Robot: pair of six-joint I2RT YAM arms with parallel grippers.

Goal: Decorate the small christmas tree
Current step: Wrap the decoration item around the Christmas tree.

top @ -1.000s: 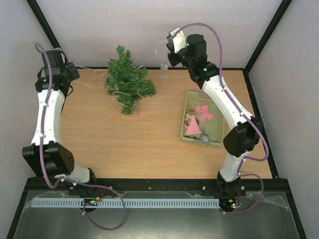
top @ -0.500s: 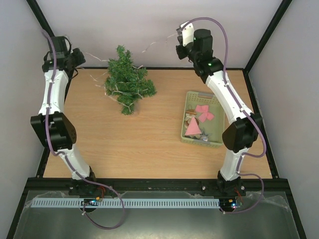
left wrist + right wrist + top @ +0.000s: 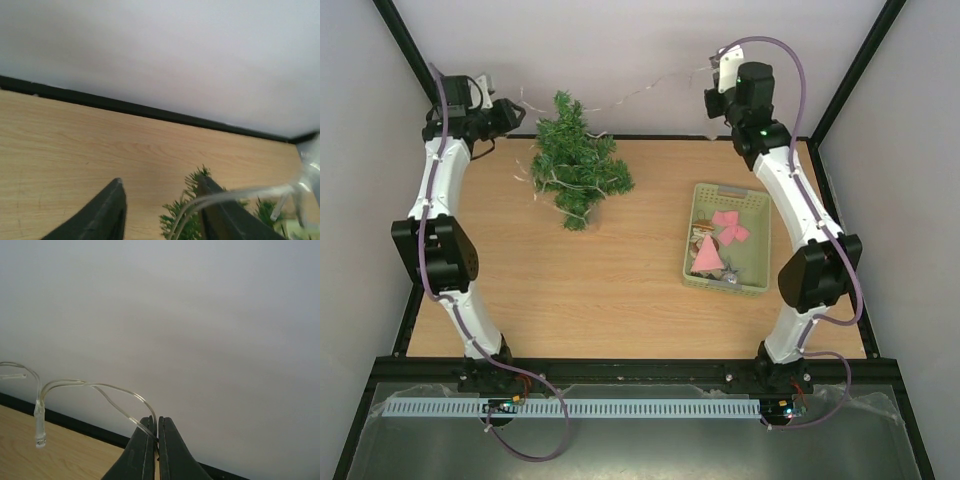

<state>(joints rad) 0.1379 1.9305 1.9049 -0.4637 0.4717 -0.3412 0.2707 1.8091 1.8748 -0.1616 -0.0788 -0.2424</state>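
The small christmas tree (image 3: pixel 575 165) is at the back of the table, with a clear light string (image 3: pixel 630 97) partly wound in its branches. The string runs above the tree between my two grippers. My right gripper (image 3: pixel 712 75) is high at the back right. In the right wrist view it (image 3: pixel 156 419) is shut on the string (image 3: pixel 100 386). My left gripper (image 3: pixel 510 112) is at the back left, beside the tree top. In the left wrist view it (image 3: pixel 160 182) is open. There the string (image 3: pixel 240 192) crosses its right finger above the tree's branches (image 3: pixel 192 220).
A pale green basket (image 3: pixel 698 275) at the right holds a pink bow (image 3: pixel 729 226) and other ornaments. Black frame posts and white walls close in the back and sides. The table's back edge (image 3: pixel 125 106) lies just beyond the left gripper.
The right gripper has moved up and to the right with the string. The left gripper has swung right towards the tree top. The string now stretches above the tree.
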